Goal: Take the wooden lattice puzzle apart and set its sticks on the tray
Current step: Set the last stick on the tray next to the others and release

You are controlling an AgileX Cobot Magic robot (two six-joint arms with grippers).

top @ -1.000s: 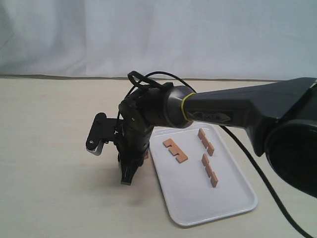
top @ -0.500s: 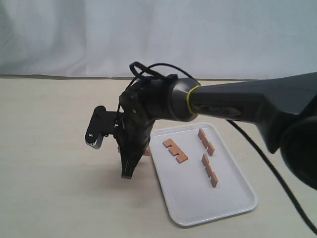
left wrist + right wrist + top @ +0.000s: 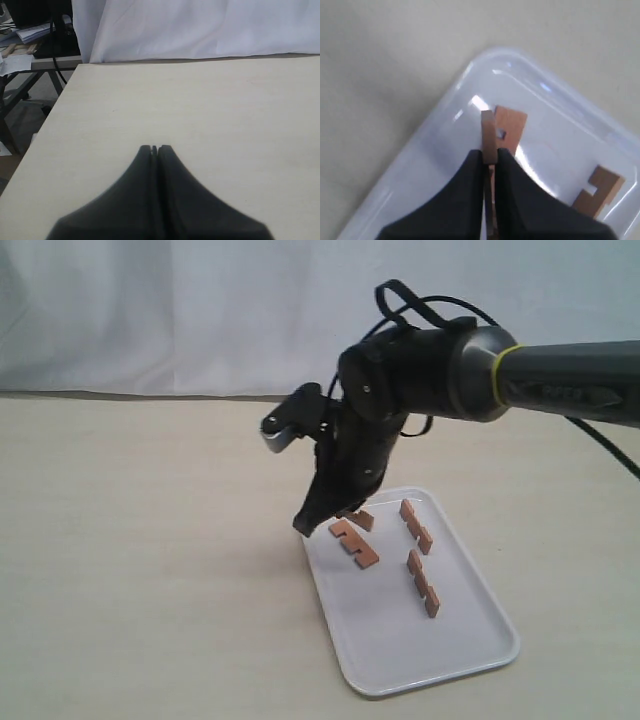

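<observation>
No text can be read; a faint pale marking on the dark arm (image 3: 572, 393), upper right, is too blurred.

tray (image 3: 400, 640): white plastic, smooth and glossy, catching highlights.
sticks (image 3: 354, 544): reddish-brown wood, matt.
bench (image 3: 150, 570): pale, matt, faint wood-like grain.
fingers (image 3: 465, 200): black, smooth, dull plastic look.
cloth (image 3: 200, 310) behind the bench: white, soft, faintly creased.
arm (image 3: 570, 390): dark casing, slight sheen.

A pale beige matte tabletop (image 3: 140, 570) meets a wrinkled white fabric backdrop (image 3: 180, 310). Beyond its edge, loose papers (image 3: 22, 33) lie on a grey side desk (image 3: 50, 62).
</observation>
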